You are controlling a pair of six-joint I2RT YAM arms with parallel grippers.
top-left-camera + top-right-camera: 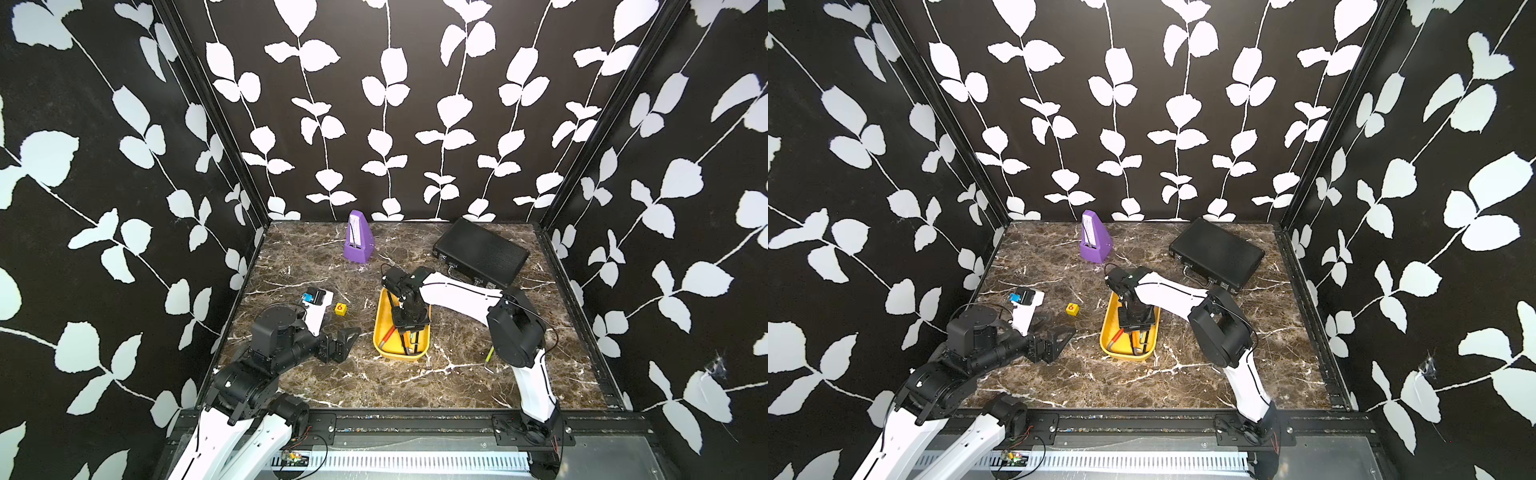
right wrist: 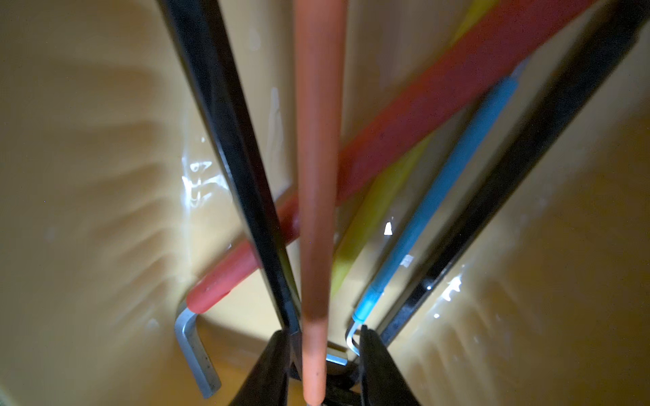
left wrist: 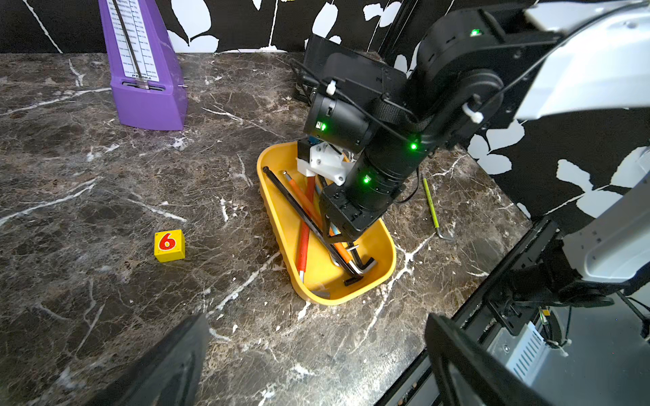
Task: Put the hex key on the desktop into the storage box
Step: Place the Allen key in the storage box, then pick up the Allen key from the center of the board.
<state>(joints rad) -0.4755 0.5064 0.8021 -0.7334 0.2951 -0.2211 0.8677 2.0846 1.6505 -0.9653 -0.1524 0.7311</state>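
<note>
Left: my left gripper (image 1: 345, 343), jaws wide, empty. Centre: storage box (image 1: 379, 332), my right gripper (image 2: 323, 351) down inside it, jaws parted either side of an orange hex key (image 2: 318, 175), not clamping it. Right: yellow-green hex key (image 1: 489, 356) flat on the desktop (image 1: 415, 382), just right of the box; likely light, stiff and slick, so pinch across its long sleeved shank.

The right gripper (image 1: 1137, 338) pointed down into the yellow tray (image 1: 1106, 328), among hex keys (image 1: 1116, 337) lying there. The left gripper (image 1: 1061, 340) hung low just left of the tray. A yellow cube (image 1: 1072, 309) sat farther back. A purple metronome (image 1: 1094, 243) and a black case (image 1: 1217, 253) stood at the far side of the marble desktop (image 1: 1183, 374).
</note>
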